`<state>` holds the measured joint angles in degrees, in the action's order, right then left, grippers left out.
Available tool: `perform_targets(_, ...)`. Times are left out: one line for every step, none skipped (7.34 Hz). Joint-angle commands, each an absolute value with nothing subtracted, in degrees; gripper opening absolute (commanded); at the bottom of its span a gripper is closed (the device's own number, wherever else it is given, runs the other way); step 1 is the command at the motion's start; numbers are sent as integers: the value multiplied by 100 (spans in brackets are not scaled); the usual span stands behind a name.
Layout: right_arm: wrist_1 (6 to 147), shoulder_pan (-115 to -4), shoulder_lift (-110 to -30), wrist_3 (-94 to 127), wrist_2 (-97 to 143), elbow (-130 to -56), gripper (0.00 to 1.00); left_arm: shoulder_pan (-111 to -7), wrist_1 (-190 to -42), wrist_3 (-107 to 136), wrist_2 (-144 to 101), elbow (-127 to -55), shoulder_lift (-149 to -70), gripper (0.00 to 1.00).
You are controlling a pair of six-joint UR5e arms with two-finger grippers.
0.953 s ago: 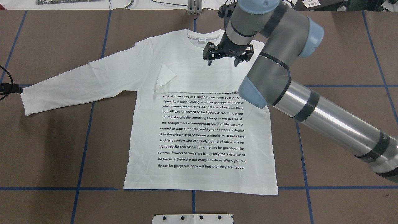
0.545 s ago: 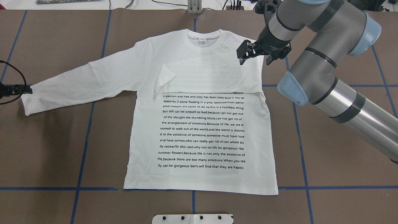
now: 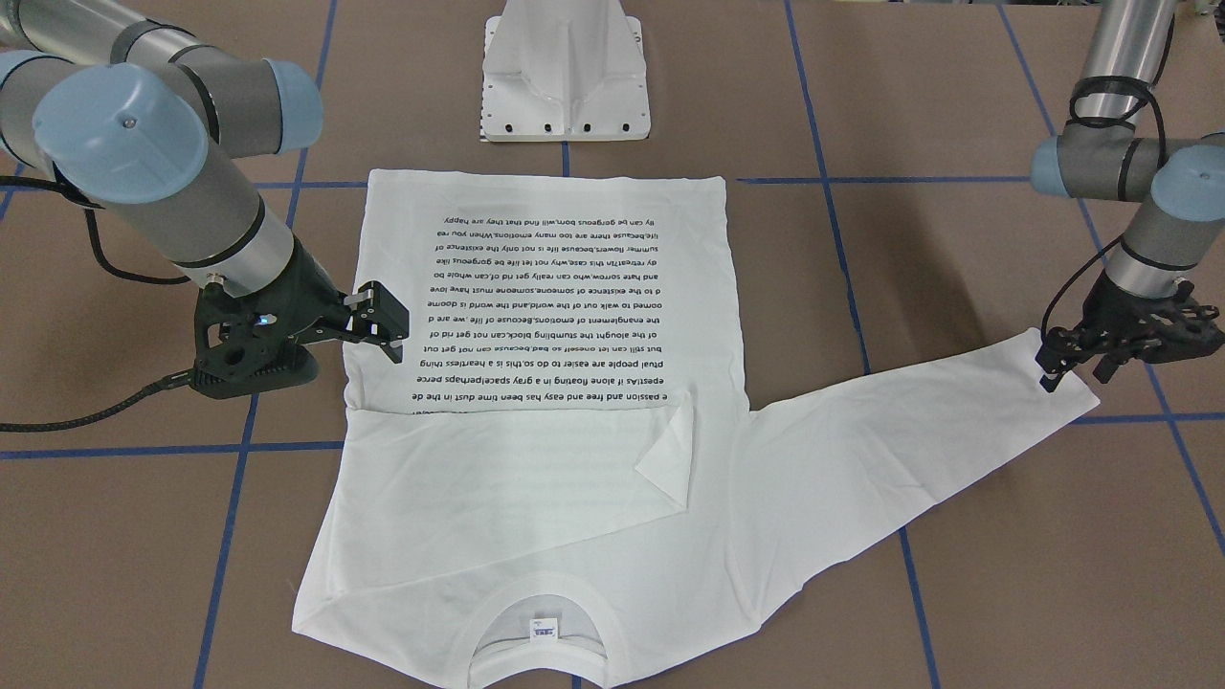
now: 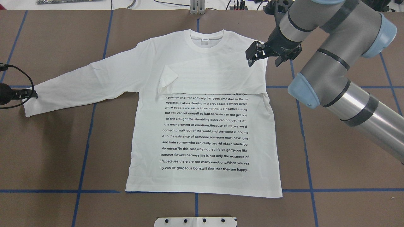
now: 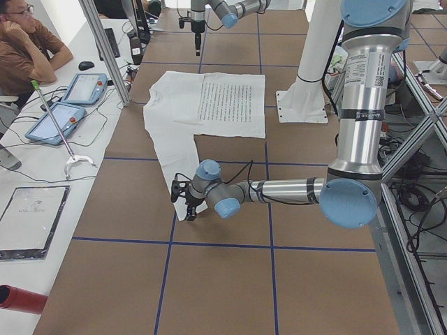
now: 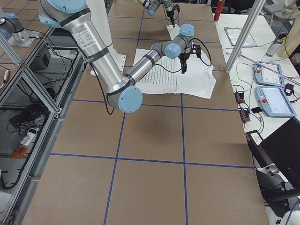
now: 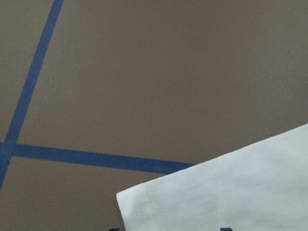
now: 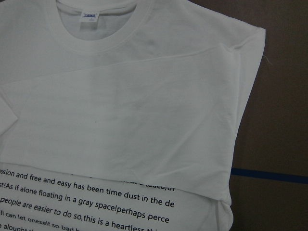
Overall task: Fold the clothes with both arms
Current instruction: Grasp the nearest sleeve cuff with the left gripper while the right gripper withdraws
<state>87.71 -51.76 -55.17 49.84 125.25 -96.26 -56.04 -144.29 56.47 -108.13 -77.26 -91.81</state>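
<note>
A: Shirt (image 4: pixel 189 69), where?
B: Flat on table (image 4: pixel 347 176), mid-frame, collar at top. One sleeve folded across chest, other stretched to left edge.
A: Tools?
B: Right tool (image 4: pixel 264 61) spread wide over shirt's upper-right shoulder. Left tool (image 4: pixel 30 94) wide too, at the cuff, far left.

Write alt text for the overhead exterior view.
A white long-sleeved T-shirt lies flat on a brown table, print up, one sleeve folded across the chest, the other stretched left. The right arm holds open jaws over the folded-side shoulder; the left arm has its jaws at the outstretched cuff.
</note>
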Motion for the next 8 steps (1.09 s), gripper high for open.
perform_targets(8771, -5185, -5520, 4983, 12524, -9633, 100, -5599, -14423, 5660, -10811, -7734, -9176, 47)
perform_targets(8771, -5212, -5520, 4983, 12533, -9624, 100, -5607, -14423, 5660, -10819, -7743, -9167, 42)
perform_targets(8771, -5221, -5520, 4983, 12533, -9624, 100, -5607, -14423, 5625, -10828, -7761, -9141, 42)
perform_targets(8771, -5221, -5511, 4983, 12533, -9624, 100, -5607, -14423, 5608, -10846, -7761, -9115, 42)
perform_targets(8763, -5221, -5511, 4983, 12533, -9624, 100, -5625, -14405, 5607, -10846, -7787, -9106, 36)
perform_targets(8763, -5229, -5519, 4983, 12533, -9624, 100, -5616, -14379, 5616, -10854, -7857, -9105, 14)
perform_targets(8763, -5238, -5537, 4975, 12533, -9624, 100, -5625, -14301, 5616, -10863, -7962, -9105, 0)
perform_targets(8763, -5264, -5546, 4975, 12542, -9624, 100, -5616, -14021, 5616, -10872, -8259, -9105, 0)
